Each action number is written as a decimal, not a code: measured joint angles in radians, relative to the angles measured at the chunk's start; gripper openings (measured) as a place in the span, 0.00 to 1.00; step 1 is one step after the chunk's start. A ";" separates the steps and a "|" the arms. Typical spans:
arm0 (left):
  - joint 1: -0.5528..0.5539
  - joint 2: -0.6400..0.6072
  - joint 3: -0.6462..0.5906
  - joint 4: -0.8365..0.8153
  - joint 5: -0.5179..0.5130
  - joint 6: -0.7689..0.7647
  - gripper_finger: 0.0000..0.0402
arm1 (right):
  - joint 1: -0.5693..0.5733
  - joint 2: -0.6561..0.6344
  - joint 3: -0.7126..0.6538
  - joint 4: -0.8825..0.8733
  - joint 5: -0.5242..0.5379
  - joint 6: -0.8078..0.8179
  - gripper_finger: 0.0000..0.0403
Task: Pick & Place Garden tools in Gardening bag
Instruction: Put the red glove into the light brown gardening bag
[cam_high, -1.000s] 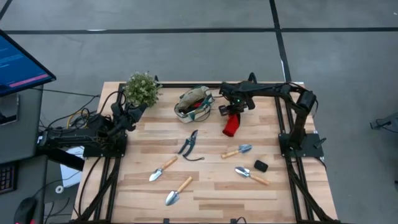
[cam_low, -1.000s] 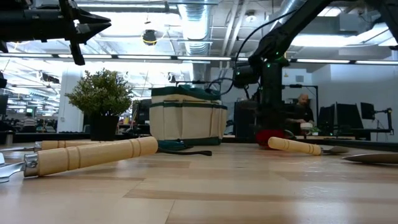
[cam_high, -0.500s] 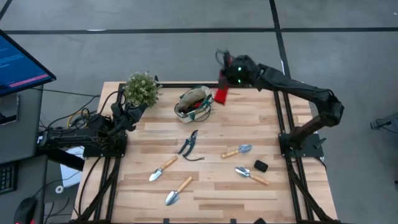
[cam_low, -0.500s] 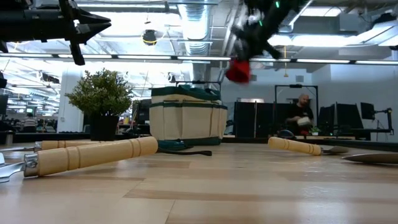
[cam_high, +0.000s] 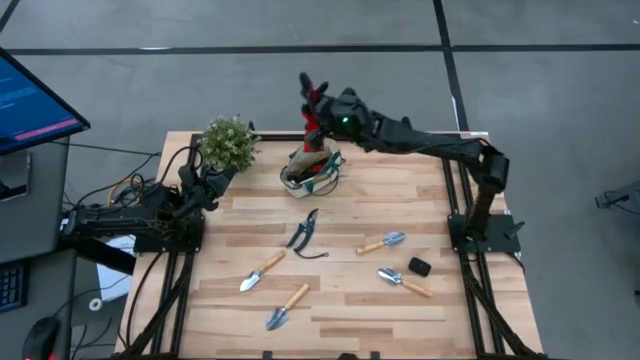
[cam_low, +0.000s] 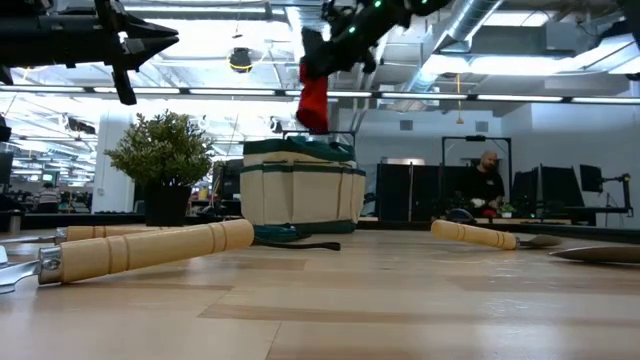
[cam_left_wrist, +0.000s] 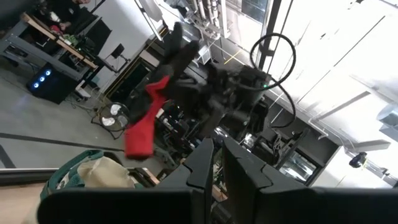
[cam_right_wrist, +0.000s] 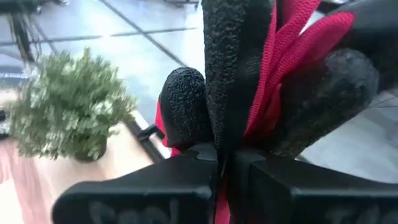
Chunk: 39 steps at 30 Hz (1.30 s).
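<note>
the gardening bag (cam_high: 312, 168) sits at the upper middle of the high view, just right of the bushy plant (cam_high: 228, 142), and my right claw (cam_high: 312, 112) hangs over its far rim, clamped on the red gloves (cam_high: 311, 131). in the low view the gloves (cam_low: 313, 100) dangle limp and apart from the bag (cam_low: 303, 192), directly above its open top. the right wrist view shows the red knit pinched tight between my dark fingers (cam_right_wrist: 239, 68).

progress, as i judge it: the bag seems to hold something already, with a pale handle and a bit of red showing inside, though i cannot tell exactly what. the gloves are not yet in. left on the table in the lower half of the high view are the pruning shears (cam_high: 303, 233) and four wooden-handled trowels (cam_high: 262, 271), (cam_high: 286, 307), (cam_high: 381, 242), (cam_high: 403, 282).

the bag is beige with green trim, upright, mouth open.

my left claw (cam_high: 222, 172) waits at the left beside the plant, fingers nearly together and empty.
</note>
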 joint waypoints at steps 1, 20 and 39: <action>0.000 0.000 0.000 0.000 0.000 0.000 0.09 | 0.006 0.015 0.000 0.006 0.000 0.000 0.00; 0.000 0.000 0.000 -0.006 0.000 0.000 0.09 | 0.101 0.117 -0.059 -0.010 -0.024 -0.497 0.00; 0.000 0.000 0.000 -0.008 0.000 0.008 0.09 | 0.040 0.117 -0.060 -0.227 -0.235 -0.592 0.00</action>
